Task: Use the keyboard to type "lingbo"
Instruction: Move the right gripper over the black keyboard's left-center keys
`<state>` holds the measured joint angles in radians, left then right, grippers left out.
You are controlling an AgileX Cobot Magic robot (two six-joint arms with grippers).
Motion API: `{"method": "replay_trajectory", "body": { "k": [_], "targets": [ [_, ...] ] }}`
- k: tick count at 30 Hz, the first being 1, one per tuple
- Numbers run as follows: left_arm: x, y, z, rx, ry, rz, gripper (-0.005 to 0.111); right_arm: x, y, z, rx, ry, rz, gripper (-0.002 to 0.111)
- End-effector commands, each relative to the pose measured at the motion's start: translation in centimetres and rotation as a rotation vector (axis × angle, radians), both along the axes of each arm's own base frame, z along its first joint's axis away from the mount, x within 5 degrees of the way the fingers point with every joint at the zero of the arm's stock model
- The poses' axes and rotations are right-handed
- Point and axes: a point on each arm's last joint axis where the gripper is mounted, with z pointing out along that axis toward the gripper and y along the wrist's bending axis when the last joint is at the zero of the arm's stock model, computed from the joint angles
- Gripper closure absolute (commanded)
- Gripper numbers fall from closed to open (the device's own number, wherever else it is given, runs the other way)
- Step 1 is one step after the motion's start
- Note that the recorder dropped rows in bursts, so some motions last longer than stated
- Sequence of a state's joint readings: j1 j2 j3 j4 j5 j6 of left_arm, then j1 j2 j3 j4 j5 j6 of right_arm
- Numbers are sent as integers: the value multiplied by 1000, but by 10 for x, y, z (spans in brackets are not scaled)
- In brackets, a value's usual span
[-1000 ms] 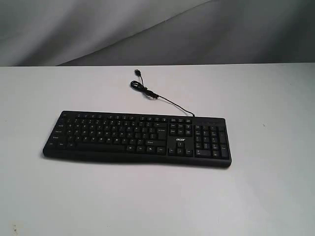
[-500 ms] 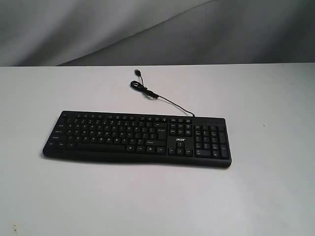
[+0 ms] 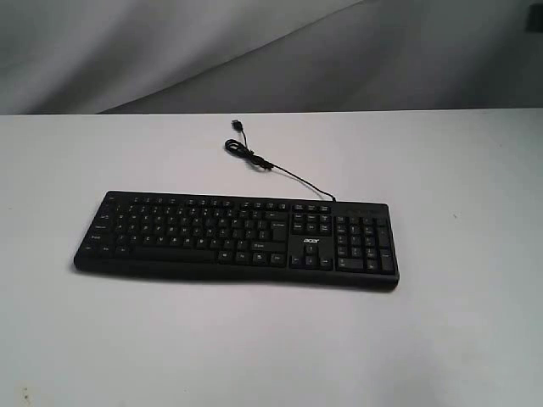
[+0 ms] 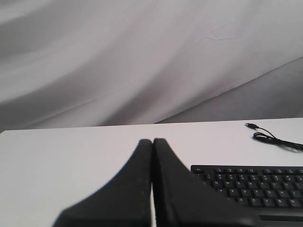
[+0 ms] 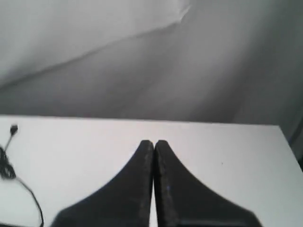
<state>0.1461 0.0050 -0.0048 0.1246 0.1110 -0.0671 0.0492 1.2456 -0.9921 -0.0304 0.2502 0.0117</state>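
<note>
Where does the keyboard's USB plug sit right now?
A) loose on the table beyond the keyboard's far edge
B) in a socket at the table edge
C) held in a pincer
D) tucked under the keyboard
A: the cable curls away from the keyboard and its plug lies free on the white table.

White "acer" logo (image 3: 309,241) readable on keyboard (image 3: 236,240): sits on plain patch above arrow keys (image 3: 309,259), between letter block and number pad (image 3: 365,243). Key legends (image 3: 182,227) white, too small to read in exterior view, blurred in left wrist view.
</note>
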Motion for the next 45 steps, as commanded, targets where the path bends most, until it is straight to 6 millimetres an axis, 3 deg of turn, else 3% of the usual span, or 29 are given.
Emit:
{"method": "replay_trajectory", "body": {
  "k": [1,6,10,14,17,22,29,35,45],
  "targets": [
    [0,0,-1,0,-9,-8,106,49,37,-26,-158,209,276,108],
    [0,0,-1,0,-9,-8,106,85,91,-65,-107,335,732,108],
    [0,0,-1,0,-9,-8,106,104,133,-103,-87,359,951,108],
    [0,0,-1,0,-9,-8,106,104,177,-142,-203,406,1055,108],
    [0,0,-1,0,-9,-8,106,94,210,-166,-264,417,1143,108],
    [0,0,-1,0,-9,-8,106,71,252,-188,-326,414,1266,108],
    [0,0,-1,0,-9,-8,106,77,264,-193,-346,358,1261,108],
    [0,0,-1,0,-9,-8,106,101,282,-209,-332,426,1302,108],
    [0,0,-1,0,-9,-8,106,110,273,-222,-392,455,1279,108]
  ]
}}
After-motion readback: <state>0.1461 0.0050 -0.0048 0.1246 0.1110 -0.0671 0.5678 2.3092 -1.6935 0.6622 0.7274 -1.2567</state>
